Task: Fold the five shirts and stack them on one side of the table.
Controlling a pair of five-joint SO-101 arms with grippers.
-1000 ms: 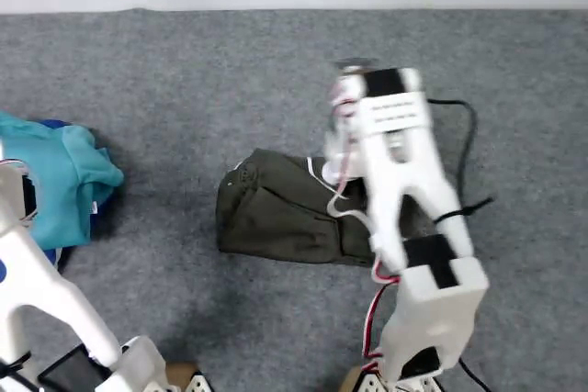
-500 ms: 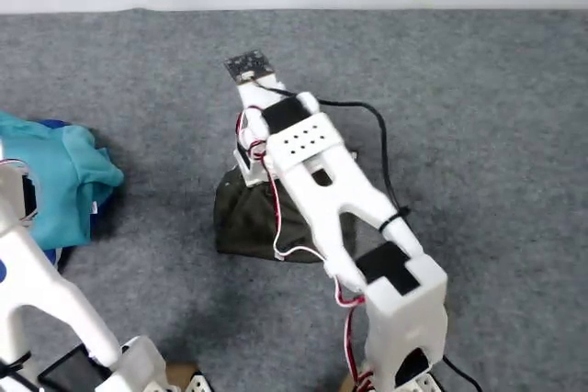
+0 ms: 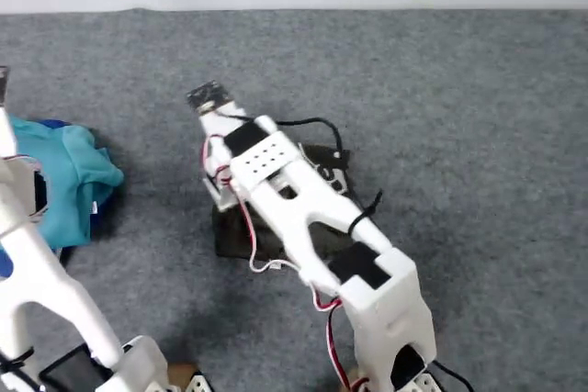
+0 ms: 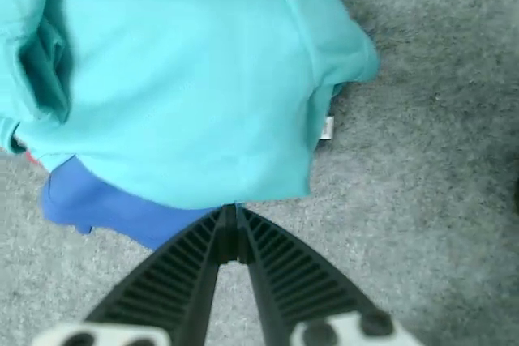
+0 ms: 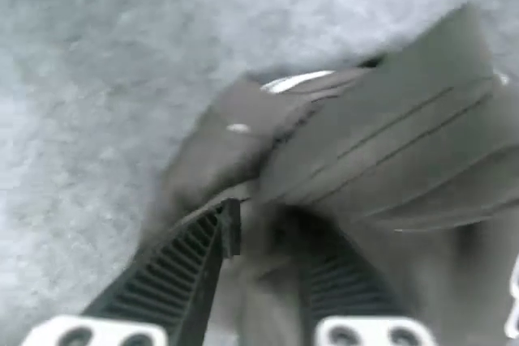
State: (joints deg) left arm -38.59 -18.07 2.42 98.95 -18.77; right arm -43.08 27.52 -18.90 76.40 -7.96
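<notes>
Olive shirt [image 5: 389, 143] bunches between the right fingers [image 5: 190, 269].

Bright, even diffuse light, soft faint shadows falling on the grey table [image 3: 478, 89]

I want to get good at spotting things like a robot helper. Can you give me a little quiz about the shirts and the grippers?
1. True or false: the left gripper is open.
2. Which colour is the shirt lying under the teal shirt? A red, B blue, C yellow.
3. Fill the gap: the right gripper is opening over the ___ shirt.
Key: 1 false, it is shut. 2 B, the blue shirt. 3 dark green: it opens over the dark green shirt.
</notes>
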